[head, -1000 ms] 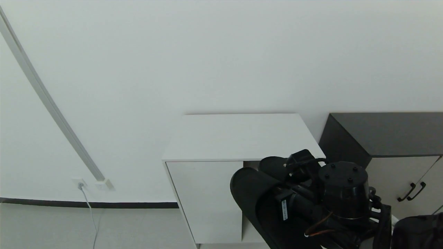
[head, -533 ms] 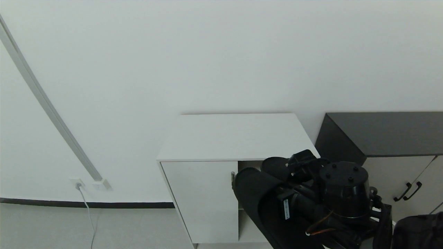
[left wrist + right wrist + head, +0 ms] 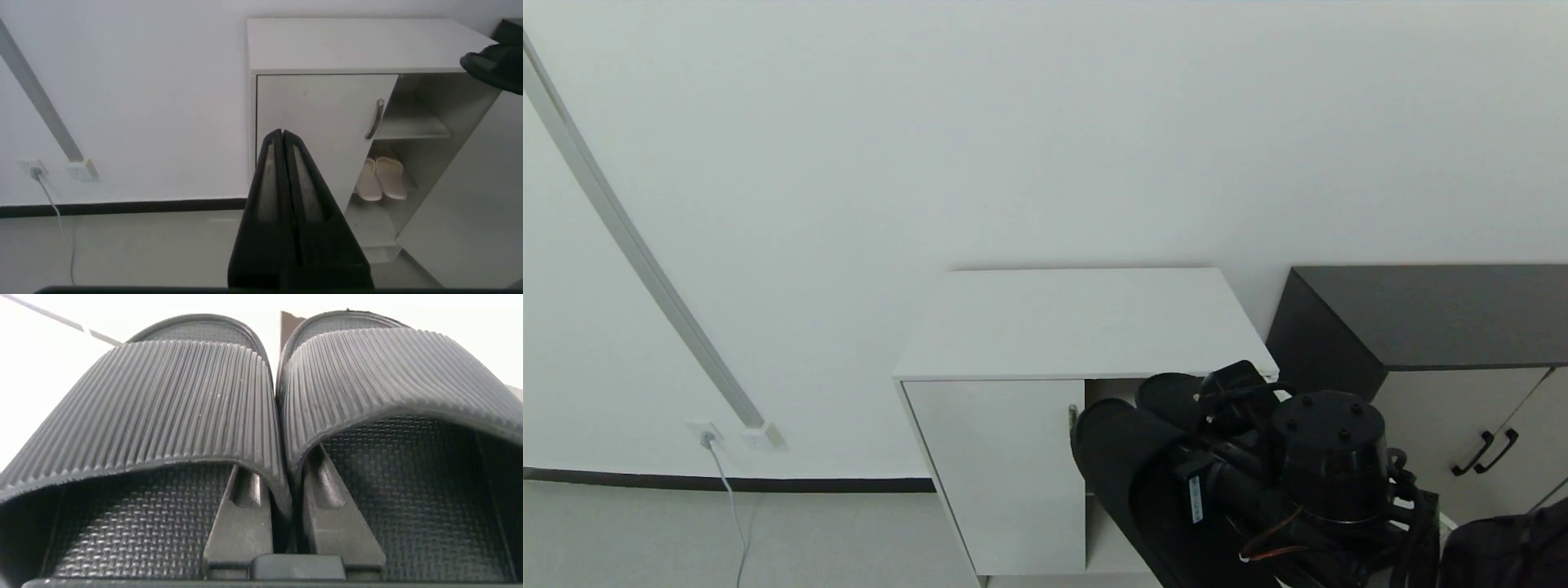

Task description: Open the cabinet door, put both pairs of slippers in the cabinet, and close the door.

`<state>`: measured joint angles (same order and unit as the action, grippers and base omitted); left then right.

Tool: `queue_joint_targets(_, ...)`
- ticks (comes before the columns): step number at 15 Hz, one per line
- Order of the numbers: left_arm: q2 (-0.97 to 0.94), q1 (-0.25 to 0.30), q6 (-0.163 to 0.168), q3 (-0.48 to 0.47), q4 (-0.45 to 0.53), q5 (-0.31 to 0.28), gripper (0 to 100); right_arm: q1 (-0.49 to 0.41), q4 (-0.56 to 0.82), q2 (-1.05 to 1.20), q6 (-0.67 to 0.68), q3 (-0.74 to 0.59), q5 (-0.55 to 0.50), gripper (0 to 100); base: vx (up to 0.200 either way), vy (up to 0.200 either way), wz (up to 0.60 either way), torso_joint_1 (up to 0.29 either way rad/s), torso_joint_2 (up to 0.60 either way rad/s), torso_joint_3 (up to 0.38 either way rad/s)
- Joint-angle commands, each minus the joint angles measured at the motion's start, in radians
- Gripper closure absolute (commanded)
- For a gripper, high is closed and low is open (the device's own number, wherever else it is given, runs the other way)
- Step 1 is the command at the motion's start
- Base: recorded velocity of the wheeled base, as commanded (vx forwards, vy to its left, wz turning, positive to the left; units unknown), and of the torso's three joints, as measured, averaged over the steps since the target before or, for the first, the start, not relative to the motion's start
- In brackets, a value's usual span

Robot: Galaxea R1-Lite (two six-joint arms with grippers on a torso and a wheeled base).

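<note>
Head view: the black slippers hang on the right arm just before the open right half of the white cabinet; the left door stands shut

Left wrist view: the left gripper, fingers pressed together on nothing, sits well back; a pale pair lies on the lower shelf, and the upper shelf is bare

Right wrist view: the right gripper pinches both slippers' inner walls. Their length runs straight ahead, so a forward push likely suffices

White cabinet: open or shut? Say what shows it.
Open. One half of the white cabinet is uncovered, showing a shelf and pale slippers inside; the door beside them is shut.
</note>
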<state>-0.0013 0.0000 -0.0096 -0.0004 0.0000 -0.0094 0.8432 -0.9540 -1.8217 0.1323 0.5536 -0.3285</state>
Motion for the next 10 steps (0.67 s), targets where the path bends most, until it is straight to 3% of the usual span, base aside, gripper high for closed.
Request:
queue_joint_targets(1, 0.001, 0.000, -0.001, 0.000, 0.000, 0.000, 100, 0.002, -0.002, -0.010, 0.000, -0.004, 0.000, 100, 0.000, 0.000, 0.00, -0.139, 0.31, 0.168)
queue_joint_targets(10, 0.001, 0.002, 0.000, 0.000, 0.000, 0.000, 100, 0.004, -0.037, -0.011, -0.002, -0.021, 0.000, 100, 0.000, 0.000, 0.00, -0.159, 0.35, 0.188)
